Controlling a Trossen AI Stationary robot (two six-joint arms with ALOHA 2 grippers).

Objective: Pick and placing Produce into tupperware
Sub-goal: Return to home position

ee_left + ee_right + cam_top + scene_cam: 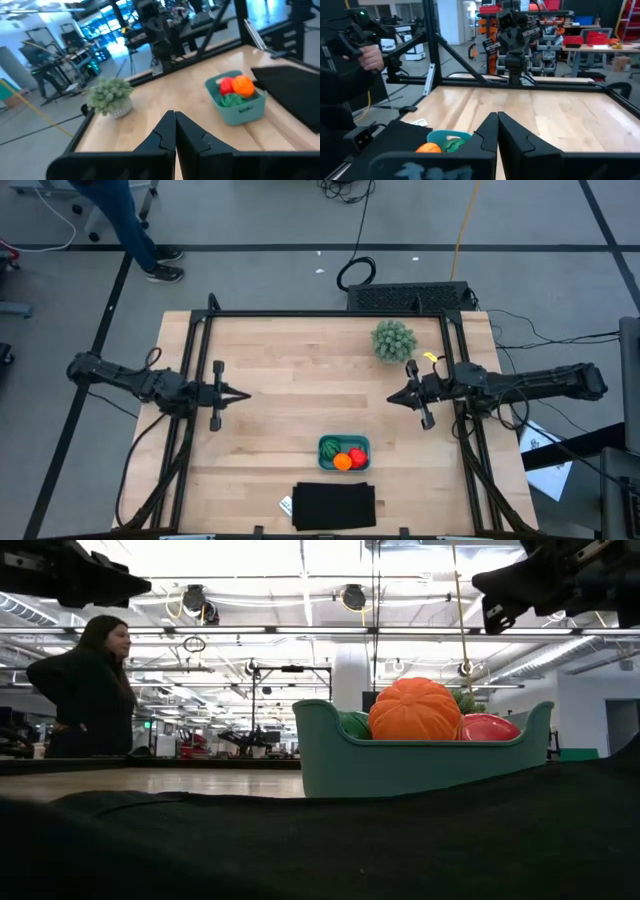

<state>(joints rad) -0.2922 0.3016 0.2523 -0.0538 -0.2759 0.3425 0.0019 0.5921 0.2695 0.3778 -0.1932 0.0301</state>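
Nothing around here is showing lettering I can read. A small white tag [285,505] is lying by the near left corner of the black mat [335,506]. White sheets [545,452] are lying off the table's [280,370] right side. Any print on them is too small to make out.

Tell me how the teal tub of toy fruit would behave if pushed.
Likely the tub slides rather than tips, being low and wide. The orange ball rises above its rim, so a hard shove might spill it.
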